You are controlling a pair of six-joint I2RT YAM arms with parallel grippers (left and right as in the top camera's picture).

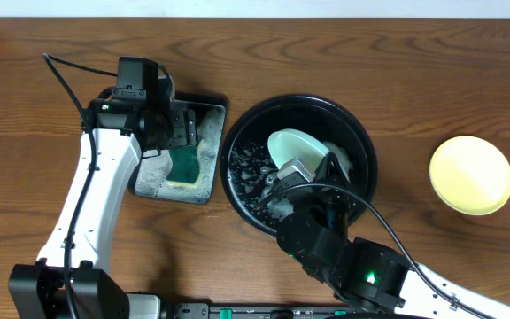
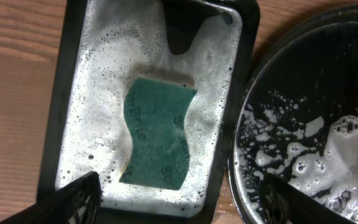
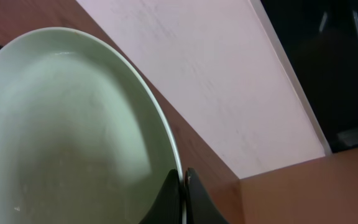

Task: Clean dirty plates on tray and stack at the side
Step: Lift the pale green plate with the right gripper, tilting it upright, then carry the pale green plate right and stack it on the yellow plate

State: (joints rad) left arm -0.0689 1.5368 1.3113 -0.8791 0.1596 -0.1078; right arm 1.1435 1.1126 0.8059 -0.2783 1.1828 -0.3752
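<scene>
Mint plate [image 3: 73, 124] pinched at its rim by right gripper [image 3: 183, 190], tilted over the black tray [image 1: 367, 142]. Prob slippery w/ soap, stiff, light, chippable, so rim grip needs to be firm. Left gripper [image 2: 185, 202] wide open, empty, over sponge [image 2: 157, 134].

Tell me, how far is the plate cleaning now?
Likely done: the yellow plate sits aside on the table. In hand: the right pincer grips a mint plate, no smear visible, above the round black tray. Left: stacking it; the sponge lies unheld below the open left pincer.
</scene>
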